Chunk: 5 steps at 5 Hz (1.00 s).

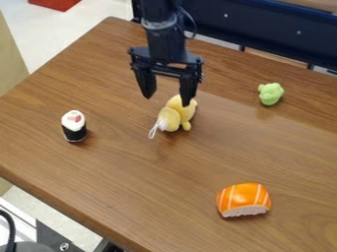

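The gripper (pixel 167 101) hangs over the upper middle of the wooden table, its two fingers spread apart with nothing between them. Just below and partly behind its right finger lies a yellow plush toy (pixel 170 118) with a white string loop at its lower left. Whether that finger touches the toy, I cannot tell. To the left stands a sushi roll toy (pixel 74 126) with a black side and a white top. An orange striped sushi toy (pixel 243 199) rests at the lower right. A small light green toy (pixel 270 93) sits at the upper right.
The brown table (pixel 125 177) has its left edge running diagonally down to the lower middle. A dark blue rail (pixel 263 30) runs behind the table's far edge. Black and metal equipment (pixel 59 241) stands beside the table at the lower left.
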Motion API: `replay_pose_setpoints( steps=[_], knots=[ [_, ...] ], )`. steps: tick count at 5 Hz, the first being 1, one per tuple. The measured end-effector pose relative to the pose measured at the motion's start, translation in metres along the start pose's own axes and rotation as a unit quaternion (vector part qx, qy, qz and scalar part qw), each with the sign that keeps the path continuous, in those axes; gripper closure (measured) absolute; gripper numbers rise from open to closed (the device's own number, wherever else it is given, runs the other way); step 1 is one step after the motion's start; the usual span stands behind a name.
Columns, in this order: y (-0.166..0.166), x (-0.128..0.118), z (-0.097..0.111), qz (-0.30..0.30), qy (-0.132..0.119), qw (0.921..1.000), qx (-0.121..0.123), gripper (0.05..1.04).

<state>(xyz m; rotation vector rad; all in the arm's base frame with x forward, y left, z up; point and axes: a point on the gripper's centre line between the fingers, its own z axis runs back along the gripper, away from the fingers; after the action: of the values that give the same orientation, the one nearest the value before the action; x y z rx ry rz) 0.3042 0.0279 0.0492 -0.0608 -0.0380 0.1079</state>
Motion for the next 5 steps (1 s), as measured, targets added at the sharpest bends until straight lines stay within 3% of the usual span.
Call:
replay_pose_setpoints(
  steps=[1,2,3,4,5],
  knots=[
    [-0.009,-0.001,-0.011,0.001,-0.002,1.0000,0.001,0.083],
    [-0.017,-0.002,-0.025,-0.002,-0.007,0.9999,0.015,0.083],
    [-0.025,0.000,-0.051,0.007,-0.019,0.9991,0.037,0.083],
    [-0.028,0.012,-0.057,0.005,-0.047,0.9975,0.054,0.082],
    [-0.025,0.017,-0.058,0.003,-0.070,0.9962,0.052,0.115]
  ],
)
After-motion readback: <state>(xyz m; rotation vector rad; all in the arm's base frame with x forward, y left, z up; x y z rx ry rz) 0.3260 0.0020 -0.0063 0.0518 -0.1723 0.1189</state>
